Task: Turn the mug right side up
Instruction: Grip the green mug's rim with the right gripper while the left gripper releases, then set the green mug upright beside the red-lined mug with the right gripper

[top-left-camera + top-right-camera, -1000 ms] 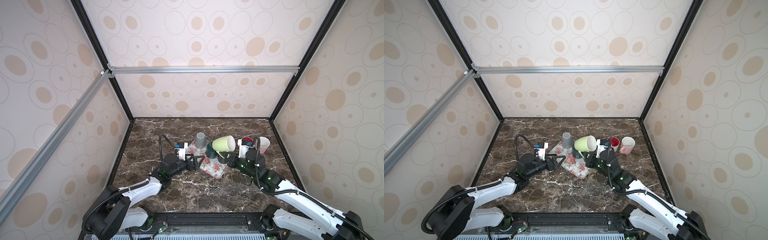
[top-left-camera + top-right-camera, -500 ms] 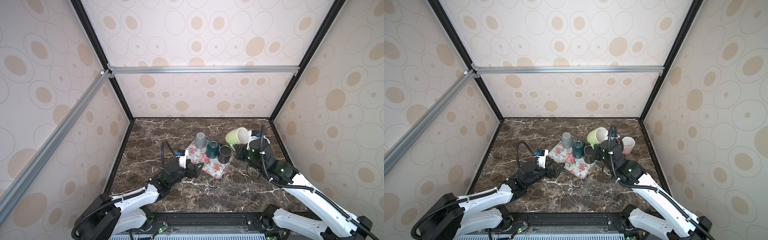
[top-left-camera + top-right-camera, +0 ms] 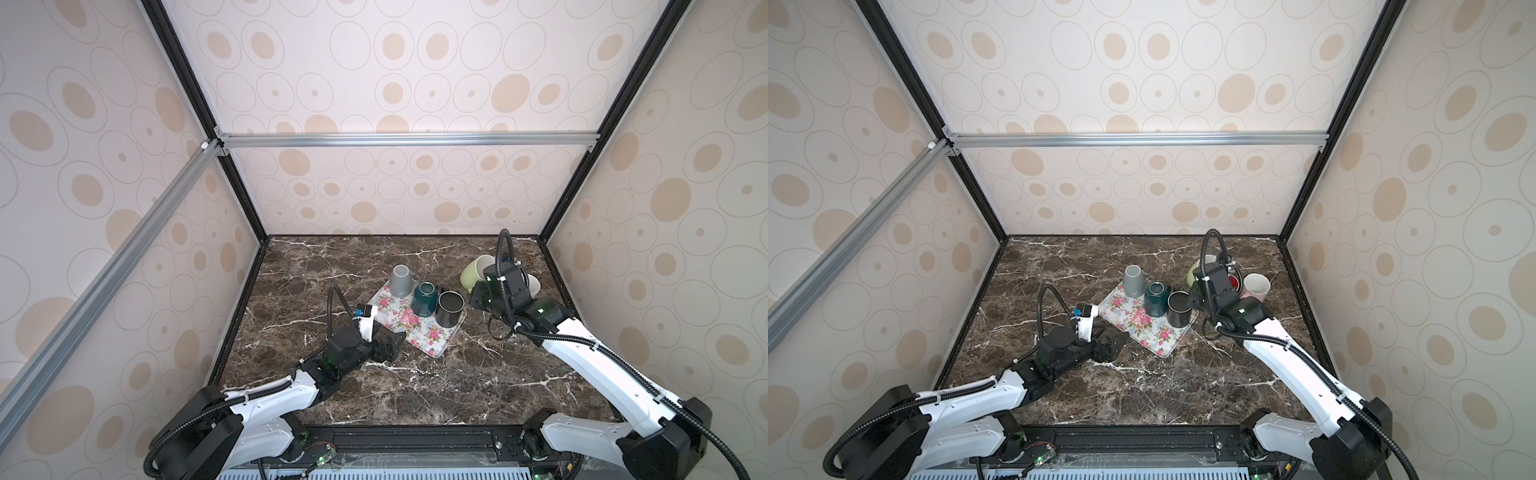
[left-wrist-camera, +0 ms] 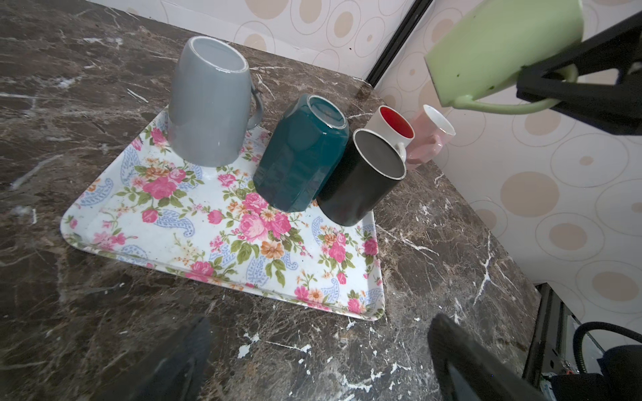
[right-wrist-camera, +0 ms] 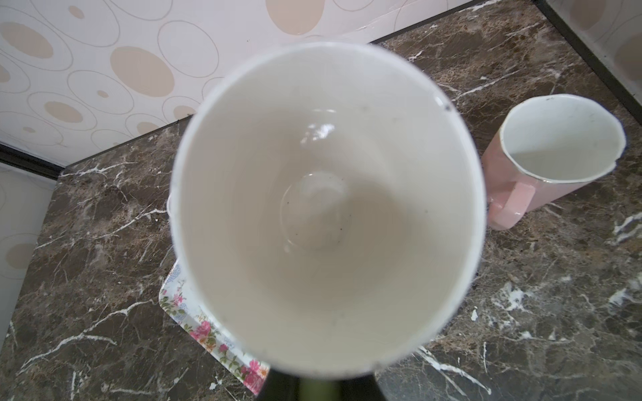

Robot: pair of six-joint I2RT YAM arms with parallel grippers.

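Your right gripper (image 4: pixel 542 81), clamped on the green mug's (image 3: pixel 473 272) handle, has carried it off the floral tray (image 3: pixel 419 332) toward the pink mug (image 5: pixel 542 163), mouth now tipping upward. The left gripper (image 3: pixel 388 347) waits wide open beside the tray.

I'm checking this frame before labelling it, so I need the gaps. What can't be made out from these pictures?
- Right tool's fingertips: right wrist view, the green mug's open mouth fills the frame.
- Red-lined mug: both top views, mostly behind the right arm; handle barely visible.
- Whether the green mug has touched the table: arm covers its base.
- Left tool: left wrist view, dark, blurred, cut by the frame edge.
- Teal mug's handle: hidden behind its body.
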